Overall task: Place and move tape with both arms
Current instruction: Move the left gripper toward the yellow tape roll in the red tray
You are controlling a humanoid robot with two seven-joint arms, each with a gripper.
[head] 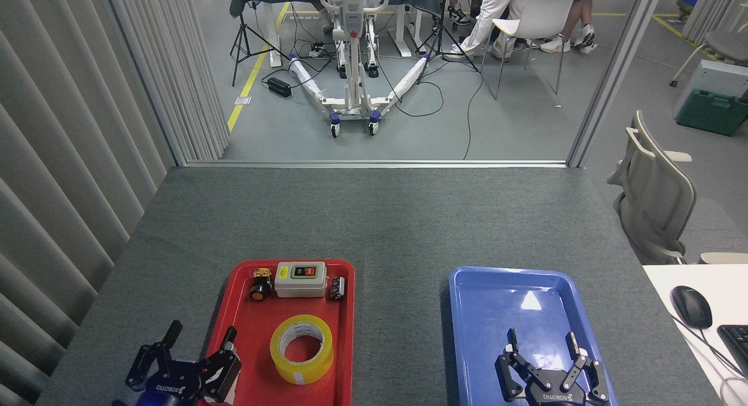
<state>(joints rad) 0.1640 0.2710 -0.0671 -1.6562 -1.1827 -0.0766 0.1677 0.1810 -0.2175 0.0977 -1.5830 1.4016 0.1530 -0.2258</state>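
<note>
While tape (301, 349) lies in red tray (345, 336), left gripper (200, 337) wide, empty, right gripper (542, 342) wide, empty.

We are showing two black multi-finger grippers, the left gripper (200, 342) and the right gripper (543, 343), each built from jointed black links with small screws and pins, each wearing white ROBOTIQ lettering on its base, the left with a blue part beneath.

Yellow tape (301, 350) flat in red tray (345, 336)
</note>
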